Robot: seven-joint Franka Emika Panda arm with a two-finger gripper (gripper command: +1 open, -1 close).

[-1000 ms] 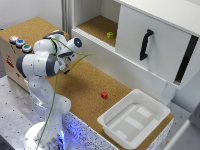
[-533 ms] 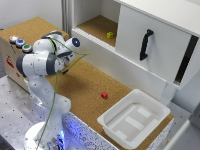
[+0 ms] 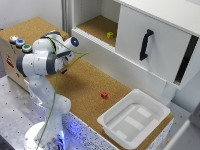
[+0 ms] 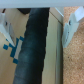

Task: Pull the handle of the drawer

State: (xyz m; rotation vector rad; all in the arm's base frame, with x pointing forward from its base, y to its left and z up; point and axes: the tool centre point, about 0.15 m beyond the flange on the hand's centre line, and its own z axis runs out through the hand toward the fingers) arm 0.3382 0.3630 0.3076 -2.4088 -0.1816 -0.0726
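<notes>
Nothing's really moved since a second ago, your arm is parked in the same spot. Drawer sits at the exterior view's right, well apart from it, with its black handle upright on the front. Gripper fingers are spread (holding nothing).

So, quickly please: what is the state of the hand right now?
Hand: open, holding nothing; its two fingers stand apart in the wrist view.
</notes>
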